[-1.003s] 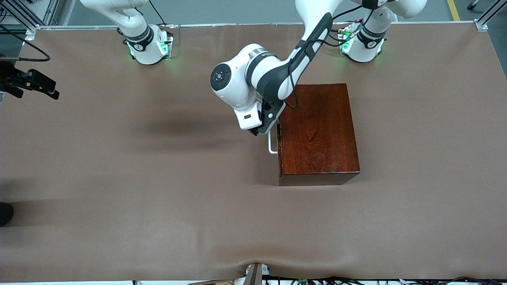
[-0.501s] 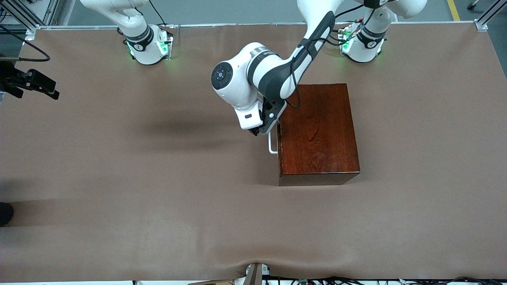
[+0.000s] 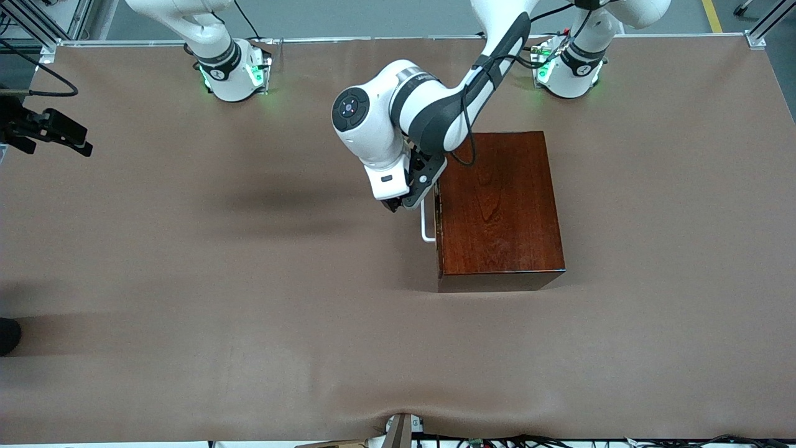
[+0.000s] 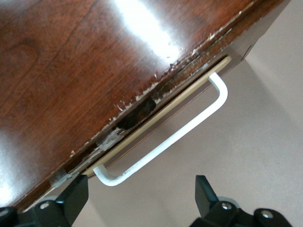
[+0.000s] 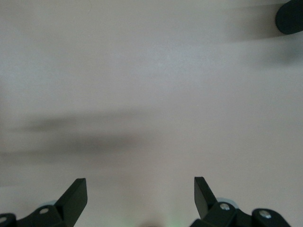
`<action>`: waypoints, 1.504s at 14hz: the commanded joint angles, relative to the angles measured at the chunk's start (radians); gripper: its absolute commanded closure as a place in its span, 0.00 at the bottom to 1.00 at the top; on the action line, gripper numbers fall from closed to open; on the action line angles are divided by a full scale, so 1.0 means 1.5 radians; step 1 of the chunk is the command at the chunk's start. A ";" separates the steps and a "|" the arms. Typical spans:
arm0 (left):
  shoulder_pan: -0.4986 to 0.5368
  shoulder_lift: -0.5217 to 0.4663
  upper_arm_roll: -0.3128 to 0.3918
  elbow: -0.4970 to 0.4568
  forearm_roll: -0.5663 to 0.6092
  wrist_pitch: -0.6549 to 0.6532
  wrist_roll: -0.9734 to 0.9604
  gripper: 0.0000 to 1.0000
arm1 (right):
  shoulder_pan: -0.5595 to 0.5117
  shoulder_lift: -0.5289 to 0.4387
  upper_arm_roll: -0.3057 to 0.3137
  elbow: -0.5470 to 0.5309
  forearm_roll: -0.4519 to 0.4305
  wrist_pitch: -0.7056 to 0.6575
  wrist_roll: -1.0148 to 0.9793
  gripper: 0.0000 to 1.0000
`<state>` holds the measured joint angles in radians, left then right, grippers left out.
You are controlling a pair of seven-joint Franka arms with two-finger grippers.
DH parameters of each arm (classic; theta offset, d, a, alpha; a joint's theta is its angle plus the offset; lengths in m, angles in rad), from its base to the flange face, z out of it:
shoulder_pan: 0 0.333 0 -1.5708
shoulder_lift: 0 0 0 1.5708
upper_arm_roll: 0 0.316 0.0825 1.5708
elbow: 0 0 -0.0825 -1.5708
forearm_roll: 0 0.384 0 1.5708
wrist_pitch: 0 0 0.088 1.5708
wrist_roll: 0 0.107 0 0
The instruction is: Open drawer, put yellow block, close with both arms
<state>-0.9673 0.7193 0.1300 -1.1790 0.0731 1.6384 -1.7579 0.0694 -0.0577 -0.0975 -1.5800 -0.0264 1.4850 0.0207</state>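
The dark mahogany box (image 3: 497,205) stands mid-table toward the left arm's end. Its drawer (image 3: 438,233) sits pushed in, with only a thin pale strip (image 4: 156,120) showing under the box's top (image 4: 71,61). The white handle (image 3: 426,227) (image 4: 165,142) sticks out toward the right arm's end. My left gripper (image 3: 398,204) (image 4: 140,187) hangs open just above one end of the handle, touching nothing. My right gripper (image 3: 74,142) (image 5: 140,189) waits open over the table's edge at the right arm's end. The yellow block is out of view.
A brown cloth (image 3: 249,280) covers the whole table and lies flat at the edge nearest the front camera. A dark round object (image 3: 7,336) (image 5: 289,16) sits at the table's edge at the right arm's end.
The left arm's wrist and elbow have shifted slightly away from the front camera, carrying the gripper a little along the handle. The drawer and the right arm have not moved.
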 commanded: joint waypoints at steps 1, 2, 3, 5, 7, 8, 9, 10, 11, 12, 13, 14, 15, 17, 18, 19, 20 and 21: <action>0.000 0.000 -0.007 -0.022 -0.010 0.019 0.011 0.00 | -0.005 -0.003 0.005 0.005 0.001 -0.002 0.010 0.00; 0.000 0.002 -0.007 -0.024 -0.010 0.019 0.010 0.00 | -0.005 -0.003 0.004 0.005 0.001 -0.002 0.010 0.00; -0.003 0.005 -0.007 -0.031 -0.010 0.019 0.010 0.00 | -0.005 -0.003 0.004 0.005 0.001 -0.002 0.010 0.00; -0.006 0.004 -0.007 -0.060 -0.005 0.019 0.010 0.00 | -0.005 -0.003 0.005 0.005 0.001 -0.002 0.010 0.00; -0.005 -0.002 -0.006 -0.082 0.000 0.019 0.011 0.00 | -0.005 -0.003 0.005 0.005 0.001 -0.002 0.010 0.00; -0.005 -0.002 -0.006 -0.083 0.000 0.019 0.011 0.00 | -0.005 -0.003 0.004 0.005 0.001 -0.002 0.010 0.00; -0.003 -0.003 -0.005 -0.083 0.000 0.019 0.011 0.00 | -0.005 -0.003 0.005 0.005 0.001 -0.001 0.010 0.00; 0.001 -0.006 -0.005 -0.083 0.000 0.019 0.012 0.00 | -0.005 -0.003 0.004 0.005 0.001 -0.001 0.010 0.00; 0.003 -0.011 -0.005 -0.083 0.000 0.019 0.012 0.00 | -0.005 -0.003 0.005 0.004 0.001 -0.001 0.010 0.00; 0.005 -0.013 -0.006 -0.083 0.000 0.019 0.013 0.00 | -0.004 -0.003 0.005 0.004 0.002 -0.002 0.010 0.00; 0.006 -0.013 -0.005 -0.083 0.000 0.019 0.013 0.00 | -0.004 -0.003 0.005 0.004 0.002 -0.002 0.010 0.00; 0.006 -0.012 -0.005 -0.084 0.000 0.019 0.013 0.00 | -0.004 -0.003 0.005 0.004 0.001 -0.002 0.010 0.00; 0.010 -0.012 -0.004 -0.083 0.001 0.019 0.013 0.00 | -0.005 -0.003 0.005 0.004 0.002 -0.002 0.010 0.00; 0.011 -0.013 -0.005 -0.077 0.001 0.019 0.013 0.00 | -0.004 -0.003 0.005 0.004 0.001 -0.002 0.010 0.00; 0.011 -0.016 -0.005 -0.073 -0.001 0.019 0.013 0.00 | -0.005 -0.003 0.005 0.004 0.002 -0.001 0.010 0.00; 0.010 -0.027 -0.005 -0.062 -0.003 0.019 0.013 0.00 | -0.005 -0.003 0.005 0.004 0.001 -0.001 0.010 0.00; 0.010 -0.044 -0.004 -0.057 -0.004 0.019 0.017 0.00 | -0.005 -0.002 0.005 0.004 0.002 -0.001 0.010 0.00; 0.010 -0.062 -0.003 -0.057 -0.004 0.019 0.034 0.00 | -0.005 0.000 0.005 0.003 0.001 -0.001 0.010 0.00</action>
<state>-0.9572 0.7018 0.1232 -1.2505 0.0712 1.6719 -1.7460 0.0694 -0.0576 -0.0976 -1.5801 -0.0264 1.4853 0.0217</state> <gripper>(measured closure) 0.000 0.000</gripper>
